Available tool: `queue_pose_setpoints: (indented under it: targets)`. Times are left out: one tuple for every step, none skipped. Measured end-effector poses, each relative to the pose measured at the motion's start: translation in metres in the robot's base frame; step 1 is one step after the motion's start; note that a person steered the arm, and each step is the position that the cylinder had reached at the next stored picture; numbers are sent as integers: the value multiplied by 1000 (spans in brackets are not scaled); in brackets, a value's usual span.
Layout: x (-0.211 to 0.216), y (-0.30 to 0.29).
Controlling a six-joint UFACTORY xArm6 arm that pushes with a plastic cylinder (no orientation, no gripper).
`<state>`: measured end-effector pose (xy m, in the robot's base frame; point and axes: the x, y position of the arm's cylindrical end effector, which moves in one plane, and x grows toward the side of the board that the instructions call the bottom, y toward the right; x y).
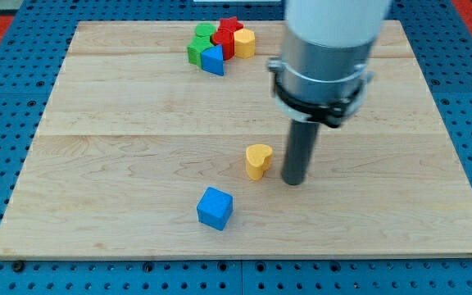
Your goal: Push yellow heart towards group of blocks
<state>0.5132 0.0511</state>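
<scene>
The yellow heart (258, 160) lies near the middle of the wooden board (121, 164). My tip (293, 181) rests on the board just to the heart's right, a small gap apart. The group of blocks sits at the view's top, left of centre: a green block (201, 43), a blue triangular block (214, 59), a red star (229, 34) and a yellow block (245, 42), packed together.
A blue cube (215, 207) lies alone below and left of the heart. The arm's white and grey body (326, 49) hangs over the board's upper right. Blue pegboard (6, 49) surrounds the board.
</scene>
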Motion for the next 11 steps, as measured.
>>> queue_pose_setpoints:
  targets:
    - [-34, -28]
    - [-34, -31]
    - [-7, -39]
    - [-40, -71]
    - [-79, -71]
    - [-89, -67]
    - [-143, -67]
    - [-158, -56]
    - [-160, -40]
    - [-187, -36]
    - [-178, -20]
